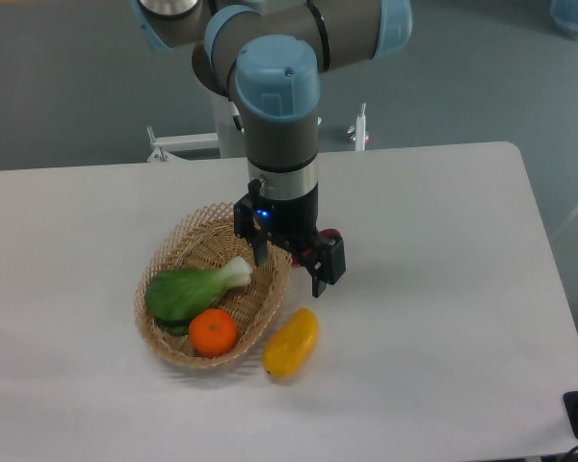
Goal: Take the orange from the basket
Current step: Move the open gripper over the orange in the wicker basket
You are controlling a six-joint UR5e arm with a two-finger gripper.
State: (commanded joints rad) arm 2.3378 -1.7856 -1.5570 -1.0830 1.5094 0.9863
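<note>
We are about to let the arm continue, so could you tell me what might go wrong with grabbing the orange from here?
The orange lies against the bok choy, so a finger might catch the greens. It also sits near the basket rim, which a finger could strike or tip. The open gripper hangs over the far rim, not over the fruit.

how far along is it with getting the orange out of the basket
Early stage. The orange lies in the basket beside the green vegetable. The gripper hangs open and empty over the basket's right rim. Reaching the orange, gripping and lifting remain.
</note>
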